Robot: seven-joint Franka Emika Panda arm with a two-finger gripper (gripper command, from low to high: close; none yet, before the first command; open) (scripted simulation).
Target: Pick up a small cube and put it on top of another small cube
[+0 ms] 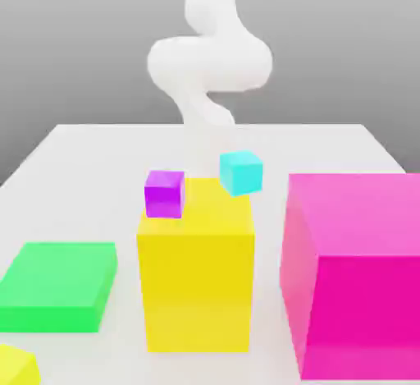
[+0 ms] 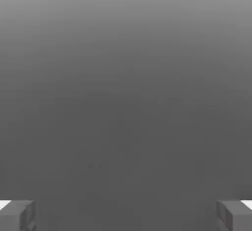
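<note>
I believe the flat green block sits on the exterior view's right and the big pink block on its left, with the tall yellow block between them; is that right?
Not quite: the sides are swapped. The exterior view shows the flat green block on its left and the big pink block on its right. The tall yellow block does stand between them.

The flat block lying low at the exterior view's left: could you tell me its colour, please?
The flat block is bright green, seen best in the exterior view.

small cube (image 1: 15, 367) at near corner, flat slab (image 1: 57, 285) behind it, tall block (image 1: 197, 277) beside
</note>
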